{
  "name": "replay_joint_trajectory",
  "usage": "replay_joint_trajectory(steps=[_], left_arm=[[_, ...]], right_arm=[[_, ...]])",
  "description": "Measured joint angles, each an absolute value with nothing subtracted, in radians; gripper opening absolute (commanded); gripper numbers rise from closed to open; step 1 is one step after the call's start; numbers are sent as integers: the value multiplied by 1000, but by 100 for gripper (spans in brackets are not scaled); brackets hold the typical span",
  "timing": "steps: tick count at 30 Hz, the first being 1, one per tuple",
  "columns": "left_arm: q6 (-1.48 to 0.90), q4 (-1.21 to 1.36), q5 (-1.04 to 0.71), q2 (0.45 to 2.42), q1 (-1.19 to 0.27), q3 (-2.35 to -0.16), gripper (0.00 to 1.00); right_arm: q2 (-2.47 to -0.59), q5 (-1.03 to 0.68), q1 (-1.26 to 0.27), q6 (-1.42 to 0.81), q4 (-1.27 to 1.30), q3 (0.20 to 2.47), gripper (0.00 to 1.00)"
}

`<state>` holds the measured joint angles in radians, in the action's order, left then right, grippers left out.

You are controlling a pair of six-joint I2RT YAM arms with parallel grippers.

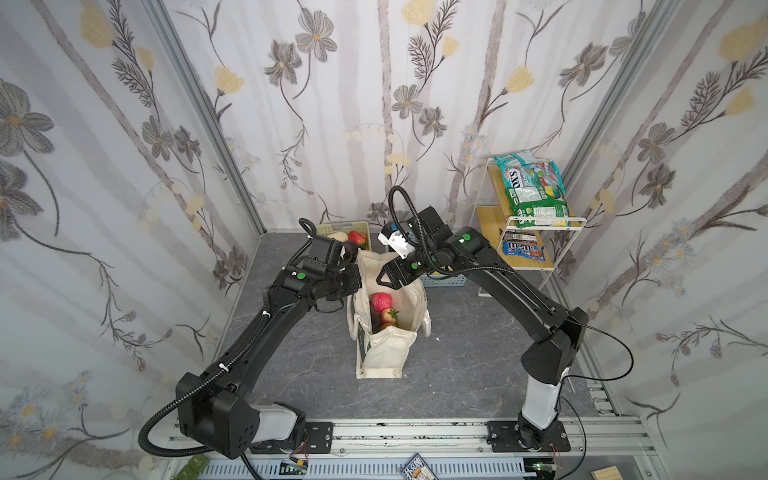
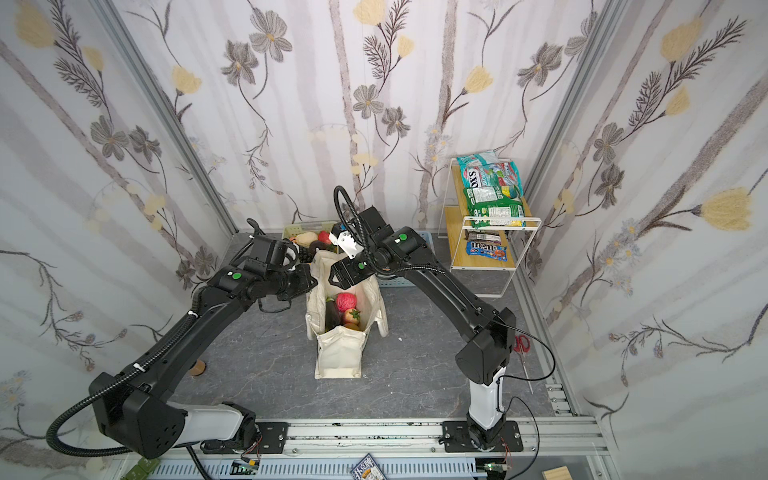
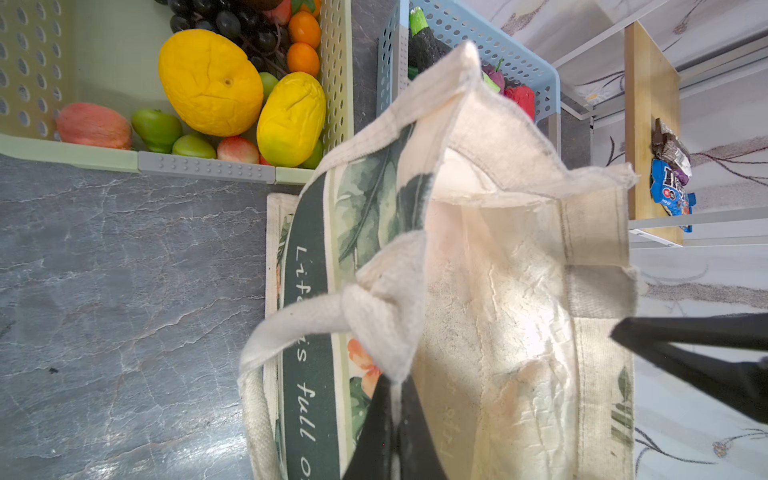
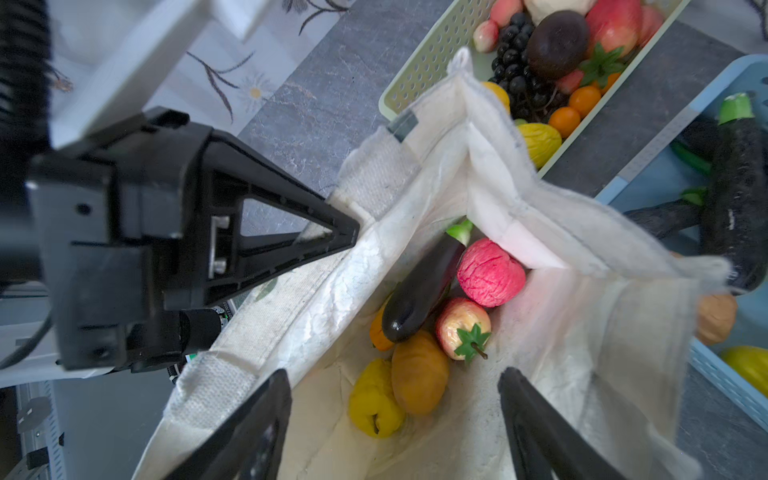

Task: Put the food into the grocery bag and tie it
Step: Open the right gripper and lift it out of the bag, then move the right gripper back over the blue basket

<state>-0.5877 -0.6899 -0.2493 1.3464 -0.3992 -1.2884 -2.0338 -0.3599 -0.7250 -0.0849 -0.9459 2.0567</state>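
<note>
Grey tabletop point(image 1: 291, 365); grocery bag point(image 1: 386, 353) stands centre, fruit point(image 4: 490, 272) inside. Left gripper point(image 3: 395, 386) pinches its 10 o'clock rim; right gripper point(image 4: 395, 374) hangs open, empty, over the mouth. Loading step, likely; next: fetch vegetables from the blue basket.

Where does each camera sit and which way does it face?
Top views: stereo head high above the base rail, looking down toward the back wall; canvas tote centred, both arms whole.
Left wrist: on the left arm, looking along the left end effector, shut on the tote's rim; green basket beyond.
Right wrist: on the right arm, looking down into the tote at the eggplant; open right end effector frames the view.
Shared: both wrist views show the tote, green basket and left end effector.
</note>
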Motion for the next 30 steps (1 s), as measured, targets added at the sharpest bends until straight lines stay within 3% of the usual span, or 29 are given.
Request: replay_joint_trajectory(steps=[13, 30], left_arm=[[-591, -695, -247, 1346, -399, -1296, 0], [-583, -700, -253, 1362, -400, -1306, 0]], right_arm=[[-2061, -159, -553, -131, -906, 2087, 73], [-2269, 71, -440, -121, -837, 2082, 65]])
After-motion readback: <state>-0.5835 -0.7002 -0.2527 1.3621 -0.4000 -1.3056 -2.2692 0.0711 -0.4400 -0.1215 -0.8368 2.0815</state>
